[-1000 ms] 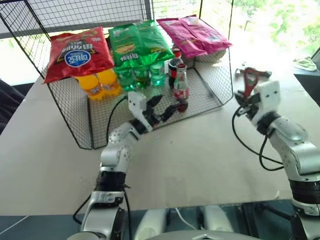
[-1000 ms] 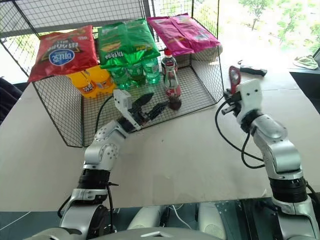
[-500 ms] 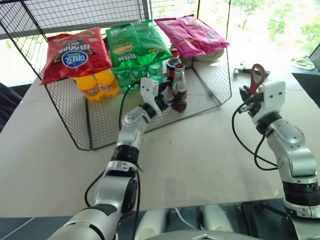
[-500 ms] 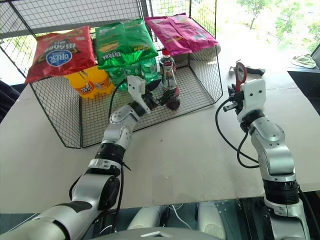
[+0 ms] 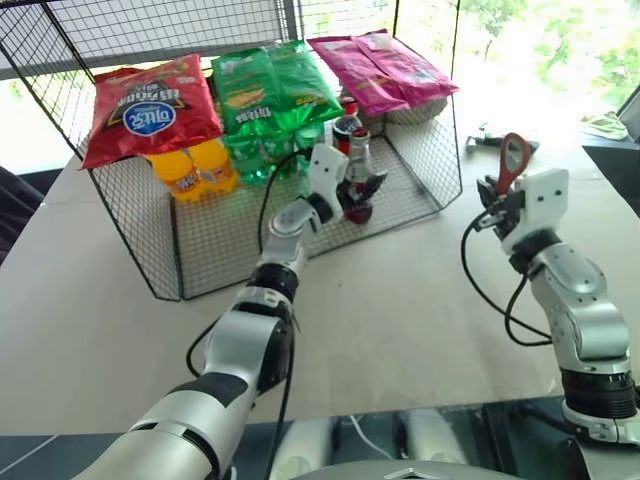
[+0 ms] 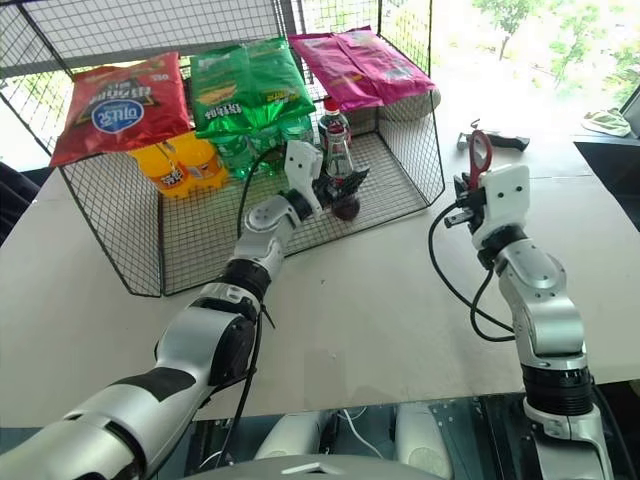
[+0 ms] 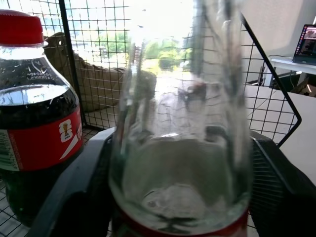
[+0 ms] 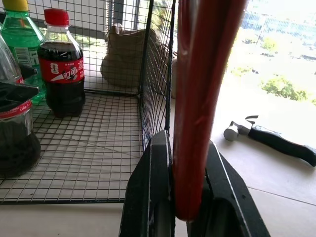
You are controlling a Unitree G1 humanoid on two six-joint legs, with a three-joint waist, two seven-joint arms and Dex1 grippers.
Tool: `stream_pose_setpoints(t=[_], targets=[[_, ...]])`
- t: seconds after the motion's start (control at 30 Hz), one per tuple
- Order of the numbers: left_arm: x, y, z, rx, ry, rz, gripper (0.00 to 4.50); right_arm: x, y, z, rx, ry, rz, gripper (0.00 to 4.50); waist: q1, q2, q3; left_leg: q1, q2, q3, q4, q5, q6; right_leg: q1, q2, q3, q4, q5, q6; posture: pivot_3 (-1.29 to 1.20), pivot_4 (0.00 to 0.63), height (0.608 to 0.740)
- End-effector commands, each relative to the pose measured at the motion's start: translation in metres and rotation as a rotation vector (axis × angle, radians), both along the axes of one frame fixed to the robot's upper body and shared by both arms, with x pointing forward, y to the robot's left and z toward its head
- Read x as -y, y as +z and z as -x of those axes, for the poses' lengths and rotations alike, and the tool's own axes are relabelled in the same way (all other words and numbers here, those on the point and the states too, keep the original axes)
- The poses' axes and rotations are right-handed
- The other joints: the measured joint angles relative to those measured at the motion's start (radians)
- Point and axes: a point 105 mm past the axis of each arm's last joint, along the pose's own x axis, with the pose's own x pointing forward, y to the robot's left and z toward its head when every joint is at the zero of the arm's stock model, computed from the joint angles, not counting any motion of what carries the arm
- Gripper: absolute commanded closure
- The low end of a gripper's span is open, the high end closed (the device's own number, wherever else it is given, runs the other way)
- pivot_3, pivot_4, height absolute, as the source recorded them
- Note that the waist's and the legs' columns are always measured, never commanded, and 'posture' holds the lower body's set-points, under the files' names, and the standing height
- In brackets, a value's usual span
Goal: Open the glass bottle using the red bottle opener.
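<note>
L gripper (image 5: 362,190) is inside the wire basket (image 5: 150,250) on the desk (image 5: 400,300), jaws set either side of the glass bottle (image 5: 358,176); in the left wrist view a black finger (image 7: 74,197) sits by each flank of the glass just above the red label, w/ little or no gap, so can't tell if it's truly clamped. Bottle stands upright near the basket's open front, right beside the wider dark cola bottle (image 5: 345,122), green (image 6: 225,150) & orange bottles (image 5: 185,170) behind under the snack bags (image 5: 150,105). R gripper (image 5: 497,198) is up over the desk, well apart from the basket, jaws tight on the handle of the red bottle opener (image 5: 513,160), ring head up. Hammer (image 8: 269,138) lies on the desk beyond.

Risks, as I judge: slim glass is smooth, a loose or off-centre squeeze could let it slip or tip on the mesh floor; lifting out may knock the cola neighbour or snag the basket rim; opener held by the short handle could twist when levered on the cap
</note>
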Motion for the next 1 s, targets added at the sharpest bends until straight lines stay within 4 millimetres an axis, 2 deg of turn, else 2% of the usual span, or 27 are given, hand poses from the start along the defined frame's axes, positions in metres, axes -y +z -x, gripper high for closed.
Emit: stream_pose_setpoints(t=[0.03,0.13,0.23,0.33,0.43,0.5,0.67,0.8,1.0], targets=[[0.002,0.009,0.001,0.05,-0.015,-0.024,1.93,0.001,0.018,0.006,0.082,-0.009,0.001,4.5,0.0,0.0,0.0,0.0,0.0,0.0,0.001,0.0,0.0,0.0,0.0,0.0,0.0,0.0,0.0,0.0,0.15,0.74],[0.001,0.012,0.006,0.072,-0.044,-0.012,1.93,0.001,0.018,0.006,0.084,-0.012,-0.001,4.5,0.0,0.0,0.0,0.0,0.0,0.0,0.002,0.0,0.0,0.0,0.0,0.0,0.001,0.0,0.0,0.0,0.15,0.74],[0.001,0.024,0.019,0.116,-0.112,0.036,1.93,0.003,0.019,0.005,0.088,-0.021,0.002,4.5,-0.001,0.0,0.0,0.0,0.0,0.0,0.002,0.0,0.0,0.0,0.0,0.0,0.002,0.0,0.0,0.0,0.15,0.74],[-0.003,0.043,0.042,0.176,-0.175,0.044,1.93,0.007,0.019,0.005,0.087,-0.031,0.003,4.5,-0.005,0.0,0.0,-0.001,0.001,0.0,0.002,0.0,0.0,-0.001,0.0,0.001,0.002,0.0,0.0,0.0,0.15,0.74],[-0.006,0.049,0.062,0.149,-0.23,0.039,1.93,0.008,0.017,0.005,0.085,-0.033,0.002,4.5,-0.005,0.0,0.0,-0.004,0.001,0.0,0.002,0.0,0.0,-0.005,0.0,0.002,0.003,0.0,0.0,0.0,0.15,0.74],[-0.006,0.046,0.082,0.116,-0.299,0.011,1.93,0.007,0.017,0.004,0.084,-0.031,-0.001,4.5,-0.004,0.0,0.0,-0.005,0.001,0.0,0.003,0.0,0.0,-0.006,0.0,0.002,0.003,0.0,0.0,0.0,0.15,0.74],[-0.009,0.026,0.113,0.031,-0.353,-0.071,1.93,0.004,0.016,0.002,0.085,-0.021,-0.006,4.5,-0.002,0.0,0.0,-0.004,0.001,0.001,0.003,0.0,0.0,-0.005,0.0,0.002,0.004,0.0,0.0,0.0,0.15,0.74],[-0.016,0.014,0.118,-0.025,-0.327,-0.066,1.93,0.003,0.017,0.0,0.088,-0.018,-0.009,4.5,0.002,0.001,0.0,-0.004,0.001,0.001,0.003,0.0,0.0,-0.005,0.0,0.002,0.004,0.0,0.0,0.0,0.15,0.74],[-0.017,-0.004,0.127,-0.053,-0.334,-0.035,1.93,0.002,0.016,0.0,0.089,-0.015,-0.014,4.5,0.001,0.001,0.0,-0.003,0.001,0.001,0.003,0.0,0.0,-0.005,0.0,0.002,0.004,0.0,0.0,0.0,0.15,0.74]])
